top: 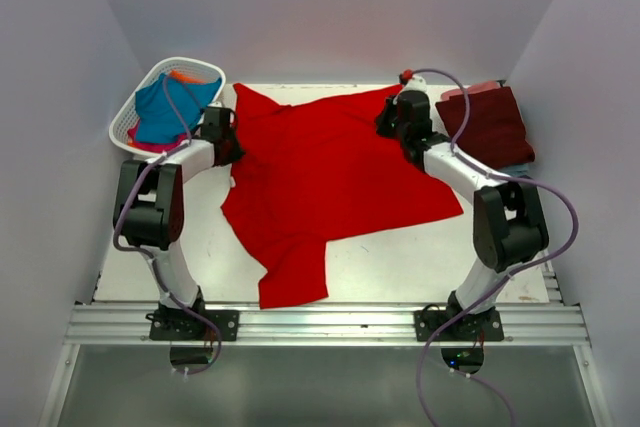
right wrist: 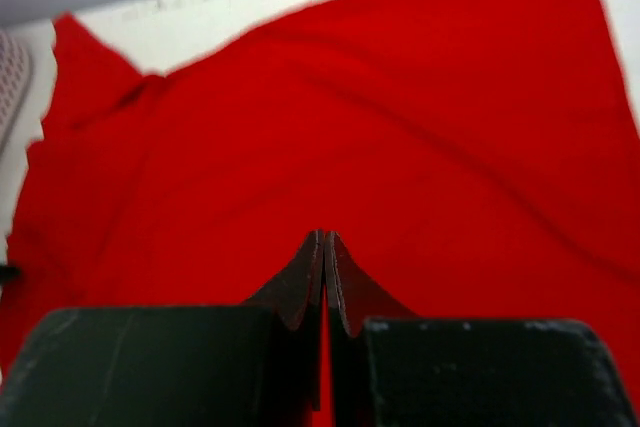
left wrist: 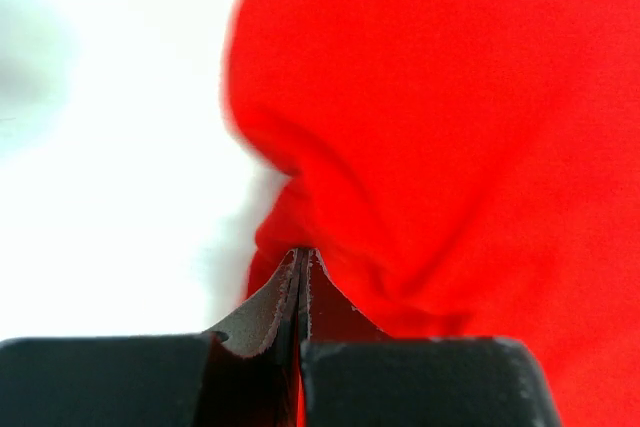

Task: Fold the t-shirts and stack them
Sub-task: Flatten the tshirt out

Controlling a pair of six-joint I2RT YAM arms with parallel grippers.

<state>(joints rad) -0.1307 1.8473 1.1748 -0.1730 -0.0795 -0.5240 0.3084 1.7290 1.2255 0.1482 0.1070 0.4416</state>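
A large bright red t-shirt [top: 330, 172] lies spread and skewed on the white table [top: 400, 267], one sleeve pointing toward the near edge. My left gripper [top: 228, 142] is at the shirt's left edge. In the left wrist view its jaws [left wrist: 302, 252] are shut on a bunched fold of red cloth [left wrist: 450, 127]. My right gripper [top: 388, 119] is at the shirt's far right corner. In the right wrist view it [right wrist: 324, 235] is shut, with red cloth [right wrist: 350, 117] showing between the fingers. A folded dark maroon t-shirt [top: 490, 122] lies at the back right.
A white lattice basket [top: 128, 119] stands at the back left, holding teal blue [top: 165, 107], orange [top: 185, 77] and pink cloth. A pale blue edge [top: 518, 164] shows under the maroon shirt. Grey walls close in on three sides.
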